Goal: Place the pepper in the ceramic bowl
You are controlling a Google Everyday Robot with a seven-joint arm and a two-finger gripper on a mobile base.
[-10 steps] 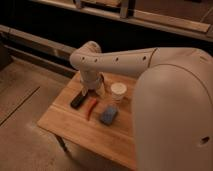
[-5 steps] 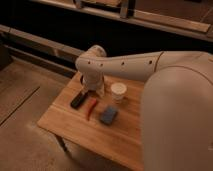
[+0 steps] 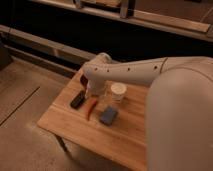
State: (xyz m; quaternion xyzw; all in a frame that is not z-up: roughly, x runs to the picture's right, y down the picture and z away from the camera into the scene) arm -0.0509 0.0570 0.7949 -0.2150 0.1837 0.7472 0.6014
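Evidently lining up a grasp, the gripper (image 3: 90, 93) hovers over the far end of the pepper (image 3: 91, 108), which lies on the table (image 3: 70, 127) between black bar (image 3: 77, 100) and blue block (image 3: 108, 115); it is partly open.

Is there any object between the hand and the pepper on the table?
No, nothing visible stands between them. The hand hangs well above the far end of the pepper. The black bar lies to one side of the pepper and the blue block to the other, both off the path.
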